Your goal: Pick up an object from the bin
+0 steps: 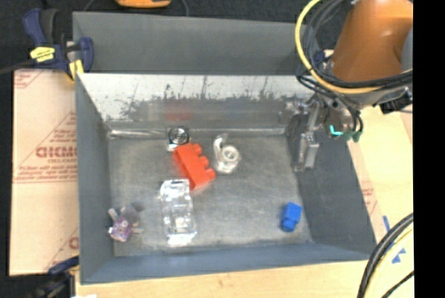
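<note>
My gripper (pixel 304 151) hangs at the bin's right side, near the right wall, with its fingers pointing down and nothing visible between them. A small blue block (pixel 290 216) lies on the floor below it in the view, close to the front right corner. A clear plastic ring-shaped piece (pixel 226 155) sits left of the gripper near the middle. An orange-red toy brick (pixel 194 164) lies beside that clear piece, further left.
A clear plastic container (pixel 176 212) lies in front of the brick. A small round metal piece (pixel 178 136) sits by the back wall. A little purple thing (pixel 121 227) rests in the front left corner. The orange cover on the wrist overhangs the bin's right rim.
</note>
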You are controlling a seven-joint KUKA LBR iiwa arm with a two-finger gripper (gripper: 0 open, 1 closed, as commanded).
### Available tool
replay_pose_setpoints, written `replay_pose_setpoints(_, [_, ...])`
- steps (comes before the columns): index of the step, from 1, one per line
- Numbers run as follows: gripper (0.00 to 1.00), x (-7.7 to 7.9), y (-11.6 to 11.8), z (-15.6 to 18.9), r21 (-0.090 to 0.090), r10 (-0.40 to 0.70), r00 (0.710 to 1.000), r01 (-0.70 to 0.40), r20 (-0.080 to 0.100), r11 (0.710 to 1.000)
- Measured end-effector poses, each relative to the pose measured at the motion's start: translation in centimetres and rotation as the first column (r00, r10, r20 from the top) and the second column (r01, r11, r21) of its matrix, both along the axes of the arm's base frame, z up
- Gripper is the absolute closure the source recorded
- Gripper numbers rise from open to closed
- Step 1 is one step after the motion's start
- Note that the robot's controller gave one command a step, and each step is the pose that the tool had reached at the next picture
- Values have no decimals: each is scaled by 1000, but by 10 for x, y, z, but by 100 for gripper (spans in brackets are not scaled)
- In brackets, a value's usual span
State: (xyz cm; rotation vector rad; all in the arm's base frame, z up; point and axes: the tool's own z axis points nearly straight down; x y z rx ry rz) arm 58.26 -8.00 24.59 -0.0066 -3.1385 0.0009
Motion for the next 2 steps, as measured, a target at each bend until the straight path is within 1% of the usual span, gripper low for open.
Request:
replay_pose_setpoints(1, [0,-75,-41,-95,1,37,999,-37,-5,999])
replay_pose_setpoints(2, [0,-87,-47,-178,-1,189,982,-189,4,982])
